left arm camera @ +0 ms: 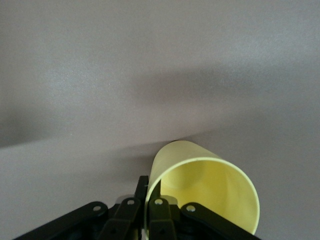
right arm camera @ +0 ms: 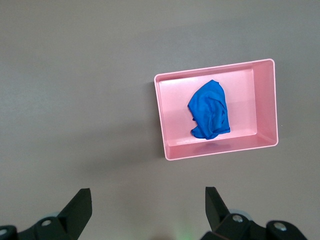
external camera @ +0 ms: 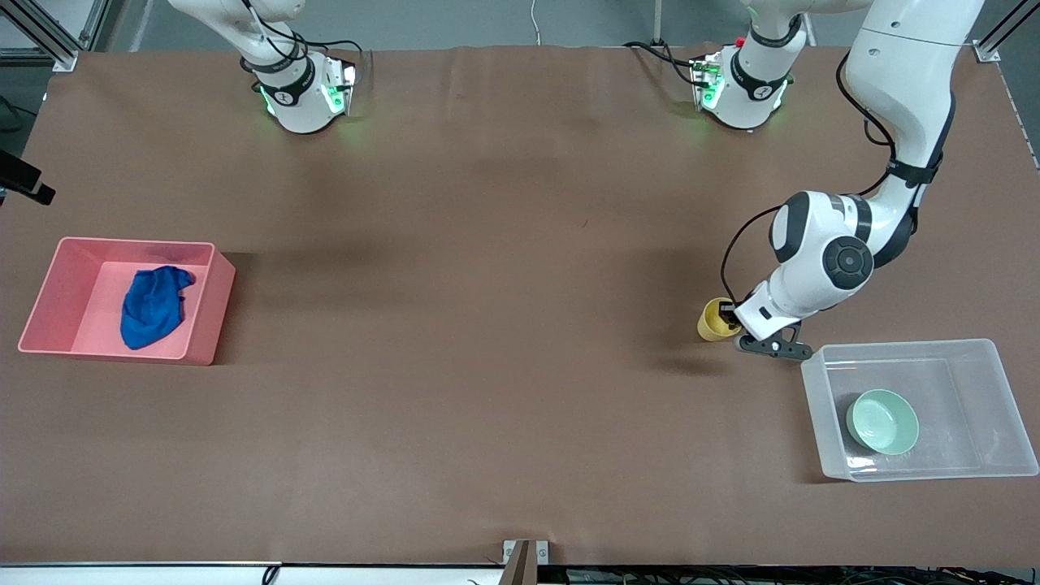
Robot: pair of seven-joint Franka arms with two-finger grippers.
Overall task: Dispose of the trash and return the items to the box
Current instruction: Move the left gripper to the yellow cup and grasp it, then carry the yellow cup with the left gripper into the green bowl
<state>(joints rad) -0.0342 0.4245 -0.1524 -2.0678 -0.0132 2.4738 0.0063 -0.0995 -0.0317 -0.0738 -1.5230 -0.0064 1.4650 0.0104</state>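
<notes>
**Yellow cup pinched at the rim, clear tub just beside it**

Nearest the front camera sits the clear rectangular plastic tub (external camera: 1007, 406), toward my left arm's end of the table; the pale mint-green round bowl (external camera: 882, 422) already lies in it; a little farther from the camera, just beside the tub's corner, my left gripper (external camera: 738, 318) is clenched on the wall of the small yellow plastic cup (left arm camera: 210, 187), one finger inside the rim and one outside; the cup lies tipped, its mouth toward my wrist camera; the tub lies nearer the camera than the cup, so I judge the coming move to be a short lift and carry that way; my right gripper (right arm camera: 147, 210) waits released, high over the table; the royal-blue wad of wrinkled cloth (external camera: 153, 305) rests in the pink opaque rectangular bin (external camera: 207, 325), toward my right arm's end.
</notes>
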